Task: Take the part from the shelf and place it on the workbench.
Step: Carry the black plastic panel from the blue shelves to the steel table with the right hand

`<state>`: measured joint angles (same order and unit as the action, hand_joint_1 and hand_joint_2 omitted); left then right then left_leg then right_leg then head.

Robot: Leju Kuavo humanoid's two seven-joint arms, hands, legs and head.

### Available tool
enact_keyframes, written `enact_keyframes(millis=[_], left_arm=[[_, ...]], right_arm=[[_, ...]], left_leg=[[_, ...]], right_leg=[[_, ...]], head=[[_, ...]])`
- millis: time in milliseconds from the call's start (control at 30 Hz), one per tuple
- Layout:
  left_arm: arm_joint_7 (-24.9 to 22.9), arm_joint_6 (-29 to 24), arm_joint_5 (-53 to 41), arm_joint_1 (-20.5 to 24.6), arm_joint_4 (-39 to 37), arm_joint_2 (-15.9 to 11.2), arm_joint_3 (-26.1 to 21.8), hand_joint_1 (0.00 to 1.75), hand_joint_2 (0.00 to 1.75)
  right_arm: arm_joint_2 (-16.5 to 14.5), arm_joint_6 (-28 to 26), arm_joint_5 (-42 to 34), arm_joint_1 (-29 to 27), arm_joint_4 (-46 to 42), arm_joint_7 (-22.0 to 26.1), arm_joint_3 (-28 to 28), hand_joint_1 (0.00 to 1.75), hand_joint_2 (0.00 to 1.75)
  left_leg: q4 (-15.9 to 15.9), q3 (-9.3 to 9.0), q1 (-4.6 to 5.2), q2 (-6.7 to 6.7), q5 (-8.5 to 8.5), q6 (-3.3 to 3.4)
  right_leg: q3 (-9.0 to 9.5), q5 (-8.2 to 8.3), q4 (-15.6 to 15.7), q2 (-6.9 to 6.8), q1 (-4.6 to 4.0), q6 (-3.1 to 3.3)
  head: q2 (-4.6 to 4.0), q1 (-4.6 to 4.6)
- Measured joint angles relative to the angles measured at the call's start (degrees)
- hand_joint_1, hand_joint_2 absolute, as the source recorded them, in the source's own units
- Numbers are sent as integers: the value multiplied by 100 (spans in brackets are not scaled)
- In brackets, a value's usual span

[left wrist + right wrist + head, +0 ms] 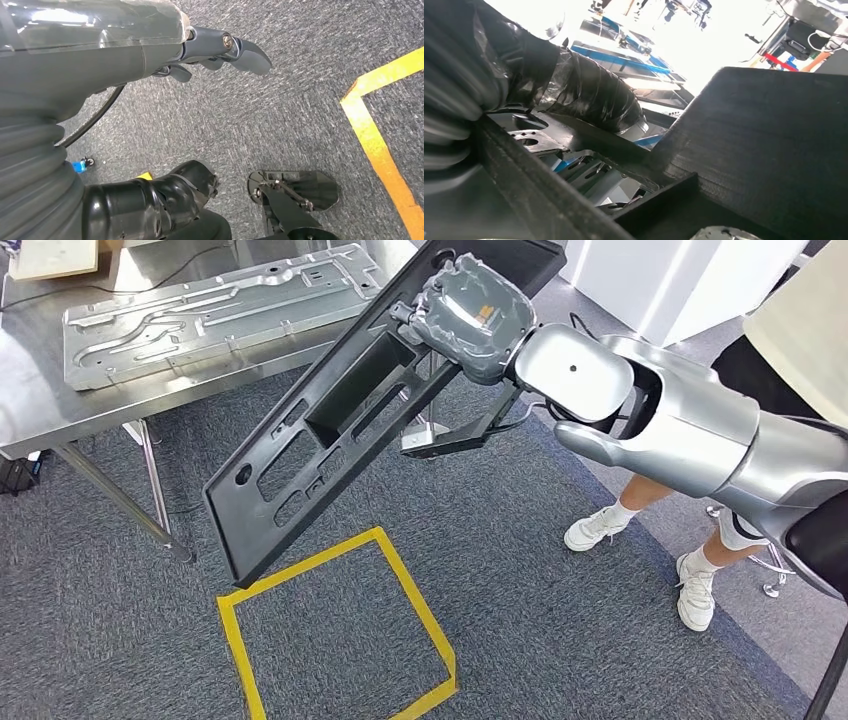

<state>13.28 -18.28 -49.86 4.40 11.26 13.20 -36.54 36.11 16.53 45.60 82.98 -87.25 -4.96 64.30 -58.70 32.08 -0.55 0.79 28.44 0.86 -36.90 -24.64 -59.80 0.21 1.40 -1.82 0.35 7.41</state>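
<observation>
The part (330, 430) is a long black plastic panel with several cut-outs, tilted steeply above the carpet just in front of the workbench (40, 405). My right hand (470, 312) grips its upper end, the arm reaching in from the right. In the right wrist view, a dark taped finger (589, 97) lies across the part's (764, 145) rim. The workbench is a steel table at the upper left. In the left wrist view my left hand (210, 50) hangs over the carpet, holding nothing, fingers apart.
A ribbed metal plate (210, 310) lies on the workbench, whose legs (150, 480) stand beside the part's lower end. A yellow tape square (340, 630) marks the floor below. A person in white shoes (600, 528) stands at the right, close behind my right arm.
</observation>
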Motion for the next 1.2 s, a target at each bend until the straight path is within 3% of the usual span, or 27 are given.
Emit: enact_keyframes(millis=[600,667,733,800,833,900,933,967,1033,1067,1100,1200], left_arm=[[-21,-11,-1,0,0,0,-27,0,175],[-47,-5,4,-3,0,-10,-39,0,175],[-62,-3,6,-5,0,-12,-53,0,175],[-79,-4,5,-15,0,-6,-60,0,175],[-90,-4,3,-22,0,-7,-62,0,175],[-105,-6,1,-28,0,-10,-63,0,175],[-110,-6,-1,-32,0,-8,-63,0,175],[-115,-6,-2,-39,0,-7,-63,0,175],[-125,-10,-4,-61,0,-16,-66,0,175],[-127,-14,-4,-62,0,-21,-72,0,175],[-124,-19,-5,-56,1,-25,-78,0,175],[-110,-35,-9,-24,2,-16,-96,0,175]], right_arm=[[43,-24,-21,-26,0,-3,0,175,175],[53,-31,-21,-48,-1,-7,0,175,175],[73,-40,-21,-80,-4,-13,-2,175,175],[93,-53,-22,-83,-7,-20,-7,175,175],[101,-58,-22,-83,-7,-23,-8,175,175],[109,-63,-23,-113,-7,-28,-6,175,175],[111,-62,-23,-134,-7,-28,-4,175,175],[114,-61,-23,-146,-7,-28,-3,175,175],[130,-61,-23,-163,-1,-31,-1,175,175],[145,-61,-23,-165,4,-31,8,175,175],[151,-62,-23,-182,4,-33,17,175,175],[174,-66,-27,-288,-4,-33,34,175,175]], left_leg=[[-4,2,3,0,7,1],[43,-14,26,5,-7,78],[258,-161,6,19,-37,224],[457,-329,-38,39,-53,296],[485,-370,-45,48,-45,292],[479,-438,-90,67,7,234],[467,-482,-126,70,49,185],[442,-531,-174,71,102,123],[334,-598,-259,70,227,-52],[247,-587,-279,67,280,-140],[167,-539,-279,63,322,-217],[96,-434,-277,58,391,-330]], right_leg=[[1,1,7,0,3,-1],[24,73,4,-7,18,-39],[0,112,-36,-22,40,-78],[-199,-43,-345,-14,44,-95],[-367,-161,-642,-4,48,-114],[-709,-323,-1199,2,95,-183],[-770,-278,-1261,-3,131,-231],[-720,-132,-1116,-12,175,-296],[-444,228,-498,-30,254,-463],[-357,268,-244,-31,257,-481],[-338,258,-147,-18,256,-412],[-436,104,-252,9,225,-77]], head=[[0,0],[1,-1],[-1,0],[-2,-1],[-3,1],[-2,-5],[-2,-5],[-2,-6],[-3,1],[-2,4],[-2,-1],[0,-25]])
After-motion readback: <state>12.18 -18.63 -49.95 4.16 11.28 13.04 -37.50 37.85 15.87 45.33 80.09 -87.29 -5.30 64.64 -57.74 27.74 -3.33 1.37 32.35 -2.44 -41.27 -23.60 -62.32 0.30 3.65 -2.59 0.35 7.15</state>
